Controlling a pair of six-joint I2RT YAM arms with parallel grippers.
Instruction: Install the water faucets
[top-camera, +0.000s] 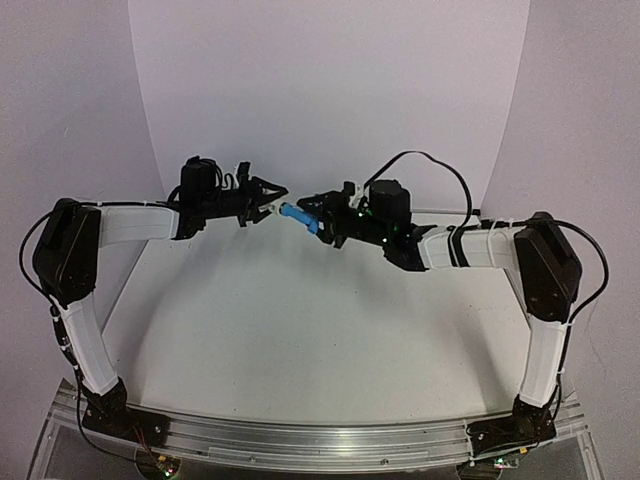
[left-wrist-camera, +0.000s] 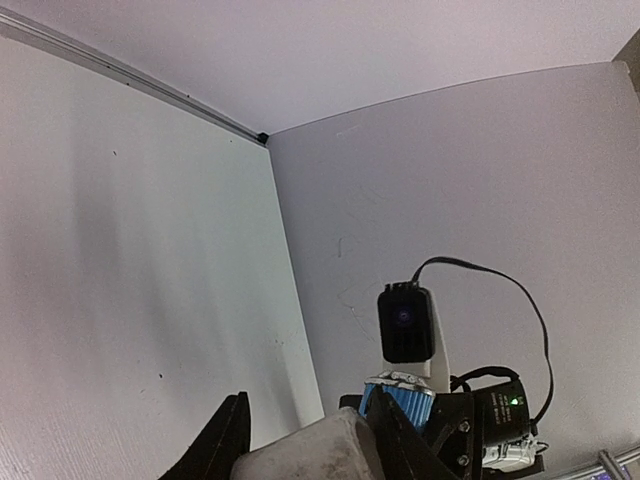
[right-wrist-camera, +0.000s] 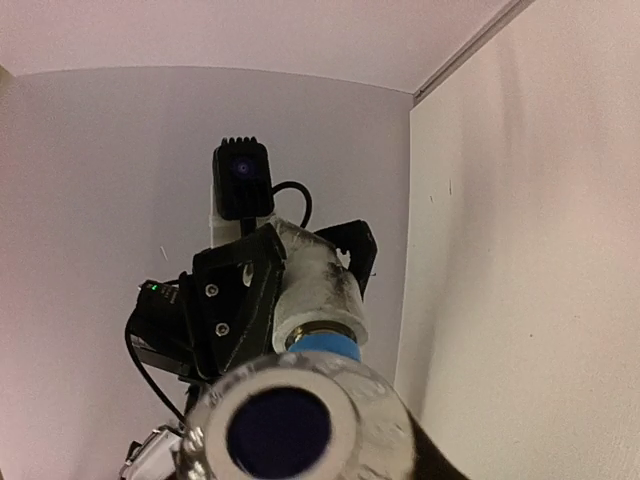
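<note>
Above the table's far side the blue tap (top-camera: 297, 216) hangs level between the two arms. Its left end sits in the white pipe fitting (top-camera: 273, 210), on which my left gripper (top-camera: 263, 208) is shut. My right gripper (top-camera: 320, 222) is shut on the tap's other end. In the left wrist view the grey-white fitting (left-wrist-camera: 320, 450) fills the gap between the black fingers (left-wrist-camera: 228, 440), with the ribbed blue tap (left-wrist-camera: 398, 400) just beyond. In the right wrist view the tap's silvery end (right-wrist-camera: 290, 425) faces the camera, and its blue body (right-wrist-camera: 325, 347) enters the fitting (right-wrist-camera: 315, 285).
The white table (top-camera: 300, 330) lies below both arms, with white walls close behind and at the sides. A black cable (top-camera: 440, 170) loops over the right wrist. The metal mounting rail (top-camera: 320, 440) runs along the near edge.
</note>
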